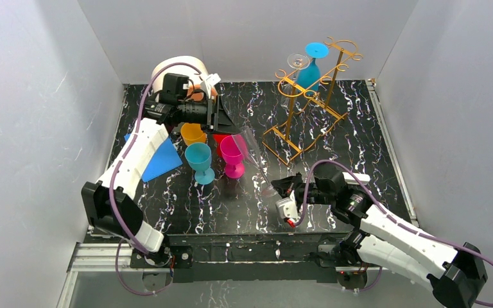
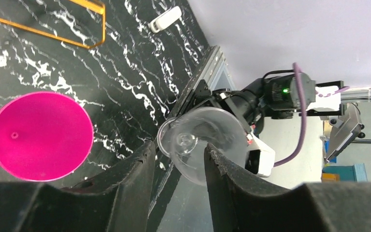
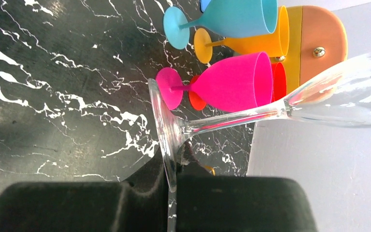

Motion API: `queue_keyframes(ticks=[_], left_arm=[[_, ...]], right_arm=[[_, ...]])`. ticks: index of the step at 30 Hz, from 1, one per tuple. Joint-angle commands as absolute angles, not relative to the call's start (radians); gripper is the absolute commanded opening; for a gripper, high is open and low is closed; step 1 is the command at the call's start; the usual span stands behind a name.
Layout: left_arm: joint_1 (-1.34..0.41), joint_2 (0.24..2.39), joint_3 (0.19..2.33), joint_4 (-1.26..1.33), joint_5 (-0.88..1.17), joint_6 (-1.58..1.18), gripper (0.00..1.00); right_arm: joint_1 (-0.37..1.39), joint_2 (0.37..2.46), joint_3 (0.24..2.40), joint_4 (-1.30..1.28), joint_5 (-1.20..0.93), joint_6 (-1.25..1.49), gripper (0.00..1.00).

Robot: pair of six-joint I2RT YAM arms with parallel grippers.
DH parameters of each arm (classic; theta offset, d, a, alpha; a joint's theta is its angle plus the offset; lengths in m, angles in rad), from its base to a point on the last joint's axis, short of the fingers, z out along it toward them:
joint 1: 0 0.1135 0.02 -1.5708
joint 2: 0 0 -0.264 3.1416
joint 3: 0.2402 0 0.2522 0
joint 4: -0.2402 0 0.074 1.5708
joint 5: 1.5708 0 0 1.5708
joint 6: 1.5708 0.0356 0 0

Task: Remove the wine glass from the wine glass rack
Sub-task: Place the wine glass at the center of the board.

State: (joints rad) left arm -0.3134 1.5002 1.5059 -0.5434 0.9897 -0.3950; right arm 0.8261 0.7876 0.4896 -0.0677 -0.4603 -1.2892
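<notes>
A clear wine glass (image 1: 255, 154) lies tilted in the air between the two arms, off the golden wire wine glass rack (image 1: 293, 86). My right gripper (image 1: 281, 188) is shut on the rim of its foot (image 3: 166, 130), with the stem and bowl (image 3: 348, 101) pointing away. My left gripper (image 2: 179, 147) is open, its fingers standing either side of the bowl's wall; there is a gap on the left side. The rack's base wire (image 2: 43, 33) shows on the black marble table in the left wrist view.
A blue glass (image 1: 308, 70) and a clear glass (image 1: 297, 62) hang on the rack. Teal (image 1: 199, 157), pink (image 1: 233, 154) and orange (image 1: 192, 133) goblets stand at centre left beside a blue sheet (image 1: 160, 160). White walls enclose the table.
</notes>
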Motion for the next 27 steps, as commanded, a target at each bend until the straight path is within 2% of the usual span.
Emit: queue_keyframes(ticks=[1,3,7,19,22,27], left_arm=[[-0.337,1.539,1.569,-0.715,0.971,-0.289,0.39],[-0.349,1.551,1.587,-0.741,0.954,-0.271,0.42],[-0.356,1.55,1.604,-0.746,0.97,-0.255,0.42],[-0.359,1.508,1.627,-0.788,0.911,-0.207,0.0],[-0.359,1.508,1.644,-0.791,0.888,-0.213,0.0],[-0.359,1.504,1.664,-0.777,0.849,-0.241,0.0]], right_arm=[[0.831,0.791,0.568,-0.097,-0.457,-1.411,0.01],[0.831,0.804,0.588,-0.127,-0.464,-1.431,0.01],[0.831,0.82,0.595,-0.122,-0.455,-1.468,0.01],[0.831,0.846,0.62,-0.112,-0.419,-1.468,0.01],[0.831,0.841,0.628,-0.138,-0.411,-1.467,0.02],[0.83,0.834,0.634,-0.165,-0.41,-1.459,0.11]])
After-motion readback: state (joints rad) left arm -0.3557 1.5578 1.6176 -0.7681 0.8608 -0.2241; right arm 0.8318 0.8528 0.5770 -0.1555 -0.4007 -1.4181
